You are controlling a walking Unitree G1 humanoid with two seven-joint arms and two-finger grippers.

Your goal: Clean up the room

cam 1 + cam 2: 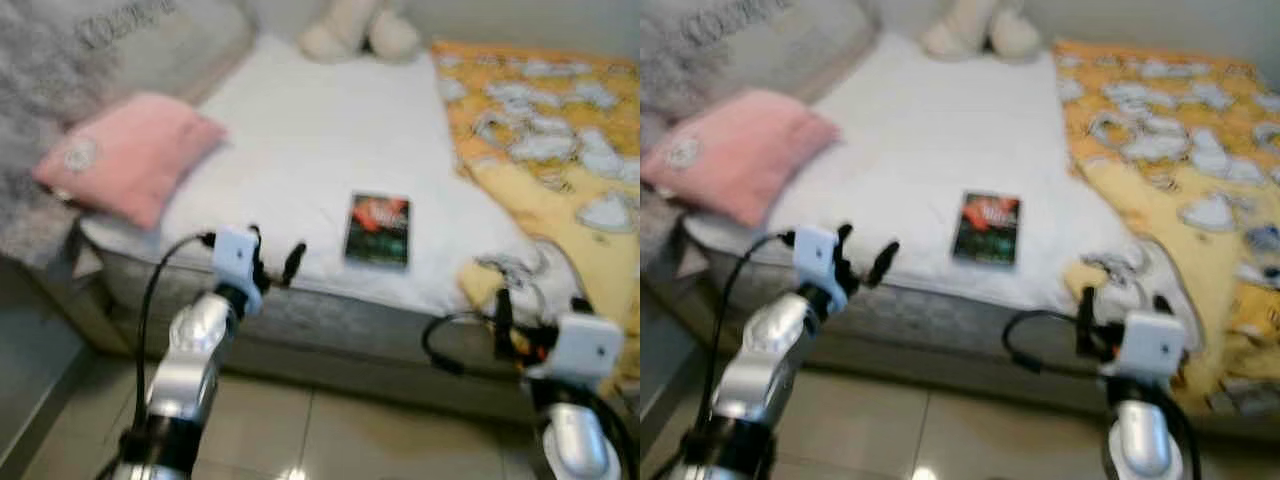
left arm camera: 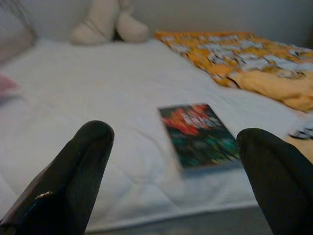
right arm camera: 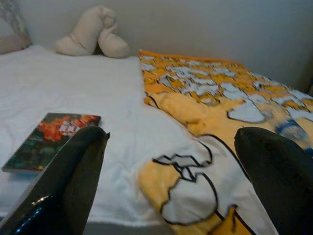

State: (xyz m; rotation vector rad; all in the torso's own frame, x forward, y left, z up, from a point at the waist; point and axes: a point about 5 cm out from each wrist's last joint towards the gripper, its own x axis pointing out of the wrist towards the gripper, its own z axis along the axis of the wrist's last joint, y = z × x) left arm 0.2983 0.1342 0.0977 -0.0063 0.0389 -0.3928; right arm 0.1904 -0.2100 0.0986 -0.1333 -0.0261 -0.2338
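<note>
Here we faced the bed (image 1: 330,140), both grippers held at its near edge.
Our left gripper (image 1: 275,255) and right gripper (image 1: 1120,300) were spread apart, empty; the book (image 1: 378,230) lay flat between them on the sheet, beside the blanket (image 1: 560,130).

Both arms raised forward; left claw (image 1: 272,257) fingers spread, right claw (image 3: 176,176) fingers spread, both empty.

The bed (image 1: 330,150) is covered by a smooth, matt white cloth sheet. A glossy printed paper cover is seen on the book (image 1: 377,230). The pillow (image 1: 125,155) is made of soft pink fabric, and the blanket (image 1: 560,130) of matt orange and yellow printed cloth. The plush toy (image 1: 358,30) is of cream fabric. The floor (image 1: 330,440) is laid in glossy tile. Shiny black plastic is shown on the fingers (image 2: 68,181).
</note>
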